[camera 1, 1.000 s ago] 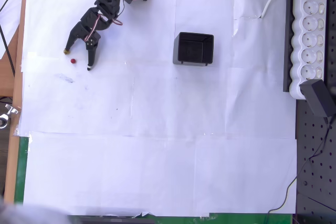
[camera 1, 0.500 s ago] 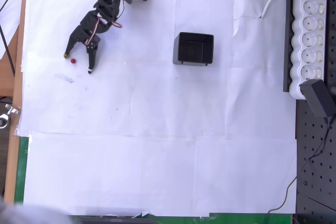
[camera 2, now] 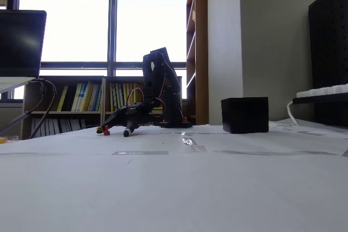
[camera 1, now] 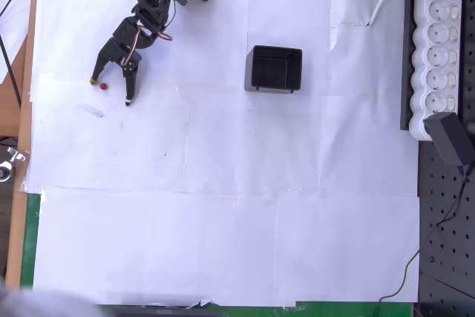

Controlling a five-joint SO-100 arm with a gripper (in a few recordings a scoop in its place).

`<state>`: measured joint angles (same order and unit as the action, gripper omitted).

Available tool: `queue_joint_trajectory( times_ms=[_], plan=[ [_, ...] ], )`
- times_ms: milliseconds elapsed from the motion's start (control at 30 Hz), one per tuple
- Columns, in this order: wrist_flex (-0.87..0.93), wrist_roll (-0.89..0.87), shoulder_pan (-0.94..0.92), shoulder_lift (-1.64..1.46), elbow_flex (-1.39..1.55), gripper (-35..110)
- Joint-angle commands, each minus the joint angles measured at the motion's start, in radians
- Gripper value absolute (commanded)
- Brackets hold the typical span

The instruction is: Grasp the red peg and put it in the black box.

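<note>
With the peg [camera 1: 102, 85] lying on the paper between the spread fingers of the gripper [camera 1: 110, 89], the jaws should be centred and closed gently before the box [camera 1: 275, 69] is approached.

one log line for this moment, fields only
phase: pre-grasp | gripper: open, low, fingers straddling peg | peg: on paper, not held | box: right of arm in overhead view, nothing seen inside

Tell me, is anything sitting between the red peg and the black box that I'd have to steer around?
Nothing visible. In the overhead view the red peg lies between the open fingers of the gripper, and only bare white paper stretches from there to the black box on its right. The power strip lies beyond the box.
</note>
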<state>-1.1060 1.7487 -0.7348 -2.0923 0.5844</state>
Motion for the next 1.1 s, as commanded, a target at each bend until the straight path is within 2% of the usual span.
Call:
queue_joint_trajectory(
  times_ms=[0,300,967,1067],
  plan=[
    [0.003,0.029,-0.012,-0.005,0.017,39],
    [0.005,-0.032,-0.021,-0.008,0.008,39],
    [0.003,-0.037,-0.021,-0.009,0.002,39],
    [0.005,-0.035,-0.021,-0.009,0.003,35]
  ],
)
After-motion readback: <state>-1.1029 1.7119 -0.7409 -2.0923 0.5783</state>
